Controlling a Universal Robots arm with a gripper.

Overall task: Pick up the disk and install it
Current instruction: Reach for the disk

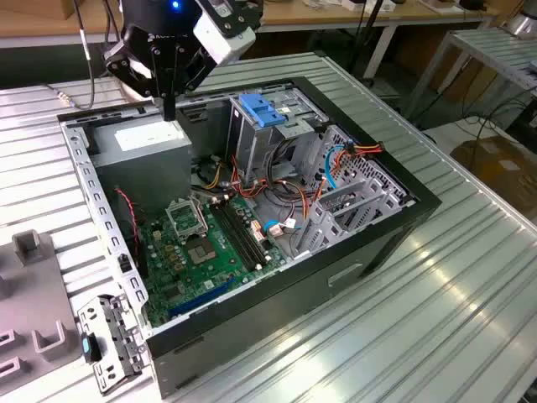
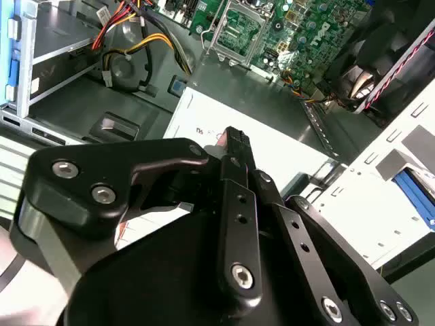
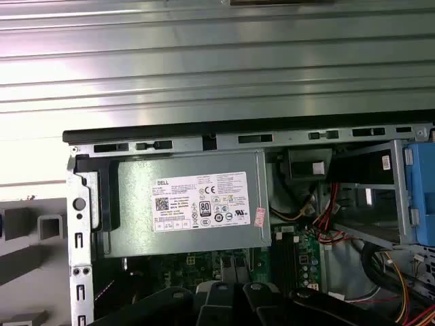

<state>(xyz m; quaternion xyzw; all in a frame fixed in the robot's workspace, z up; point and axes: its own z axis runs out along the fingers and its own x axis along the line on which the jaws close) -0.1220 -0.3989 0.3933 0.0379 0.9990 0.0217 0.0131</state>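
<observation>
The jaws [image 1: 169,111] are closed together with nothing between them, forming one thin black point that aims straight down. The tip sits just over the white sticker of the grey box [image 1: 143,143], and I cannot tell whether it touches. In the second wrist view the closed jaws [image 2: 234,137] lie against that sticker, with the black links spreading back towards the camera. Past the case wall, on the side away from the drive cage, that view also catches a blue ridged rail beside a pale flat body. I take this for the disk [image 2: 416,197], well apart from the jaws and outside the case, but it is cut off and I cannot be sure. The first wrist view looks straight down on the box's sticker [image 3: 200,202], the rear wall of the case and the ribbed counter beyond it. The exterior view gives the whole open computer case [image 1: 361,252] lying on the counter [image 1: 470,327]. The grey box fills the case's rear corner, with the green motherboard [image 1: 201,248] in front of it. A bare blue bracket [image 1: 262,109] sits atop the metal cage [image 1: 252,147] near the exterior view's upper middle. A grey fixture [image 1: 33,302] sits on the counter beside the case, near the exterior view's left edge. The arm [image 1: 168,34] hangs upright over the case's rear corner, its wrist vertical.
</observation>
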